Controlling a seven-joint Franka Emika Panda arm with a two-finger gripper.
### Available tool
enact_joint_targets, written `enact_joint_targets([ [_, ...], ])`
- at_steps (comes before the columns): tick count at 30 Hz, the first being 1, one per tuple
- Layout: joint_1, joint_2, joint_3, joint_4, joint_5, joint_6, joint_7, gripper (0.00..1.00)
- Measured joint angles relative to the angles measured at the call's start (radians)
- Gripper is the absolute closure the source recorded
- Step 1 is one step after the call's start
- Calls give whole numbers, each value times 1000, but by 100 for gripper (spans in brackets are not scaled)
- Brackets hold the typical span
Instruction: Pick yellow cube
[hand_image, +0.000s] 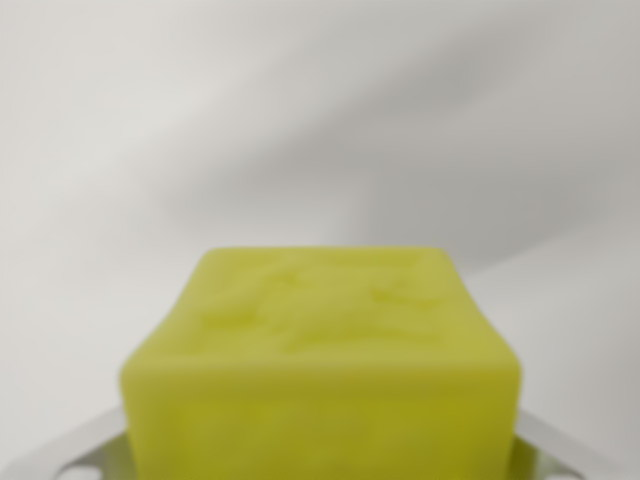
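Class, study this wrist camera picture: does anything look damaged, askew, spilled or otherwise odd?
Nothing stands out. The soft-looking yellow cube fills the lower middle, blurred by closeness, between pale metal gripper parts at the bottom corners, against a plain white surface. No spill or damage shows.

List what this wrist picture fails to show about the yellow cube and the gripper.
- yellow cube: its lower part is cut off by the wrist view's bottom edge; the raised marks on top are too blurred to read.
- gripper: only grey metal bits show beside the cube at the bottom corners; the fingertips are hidden, so its grip cannot be told.
- Surface under the cube: hidden.
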Motion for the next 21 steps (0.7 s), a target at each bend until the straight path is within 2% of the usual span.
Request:
enact_joint_targets([
  [21,-3,-102,0,-4,-18,-98,13,100],
])
